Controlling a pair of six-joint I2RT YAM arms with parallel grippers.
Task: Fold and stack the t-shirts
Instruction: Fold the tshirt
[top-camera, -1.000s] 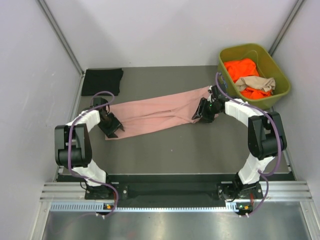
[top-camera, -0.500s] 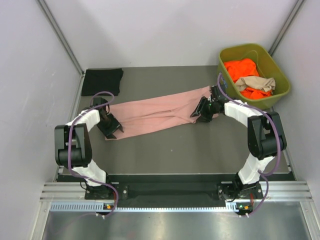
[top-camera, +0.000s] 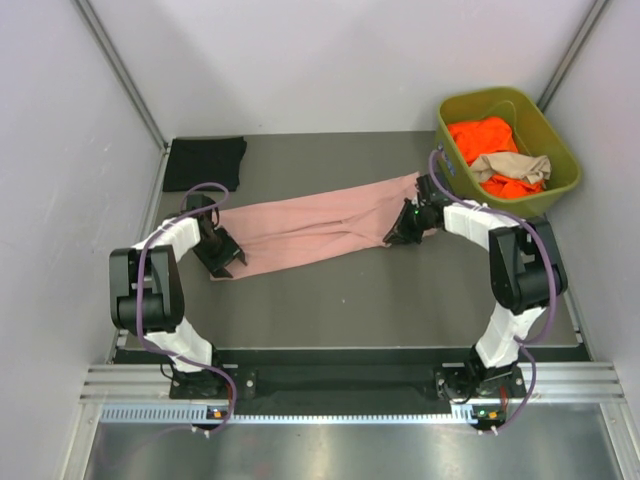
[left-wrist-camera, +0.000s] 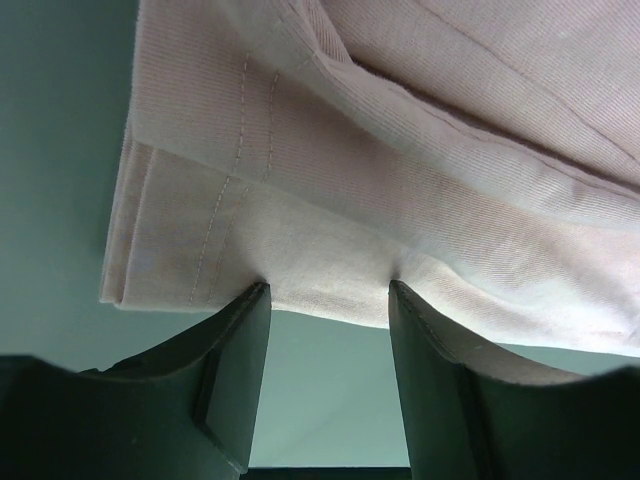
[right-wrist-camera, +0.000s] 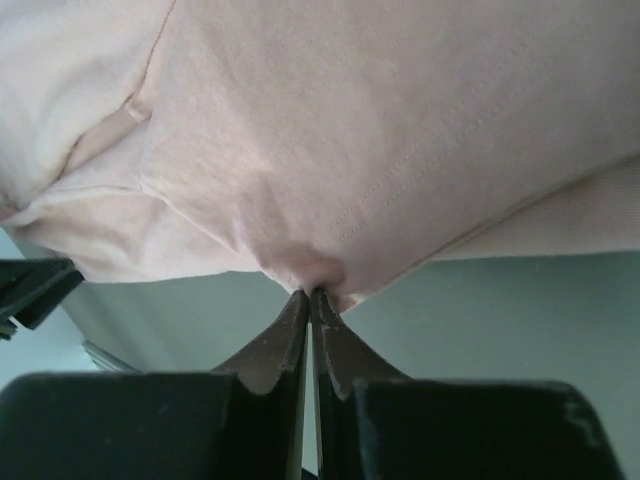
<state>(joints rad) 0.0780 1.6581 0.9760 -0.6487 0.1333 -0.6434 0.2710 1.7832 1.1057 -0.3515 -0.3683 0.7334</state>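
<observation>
The right end effector (right-wrist-camera: 310, 295) is pinched together on one end of the pink shirt (top-camera: 310, 225), which lies on the bench (top-camera: 330, 300) between both; the left end effector (left-wrist-camera: 328, 290), fingers apart with the hem at their tips, should slide further on before closing, to catch every layer.

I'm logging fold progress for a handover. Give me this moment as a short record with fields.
being handled: dusty pink cloth t-shirt, stretched diagonally between the arms
set aside: black cloth t-shirt, flat, far left corner
bin: olive-green plastic bin, far right, holds bright orange cloth t-shirt and tan cloth t-shirt
left gripper: open, fingertips at pink hem
right gripper: shut on pink shirt's edge
</observation>
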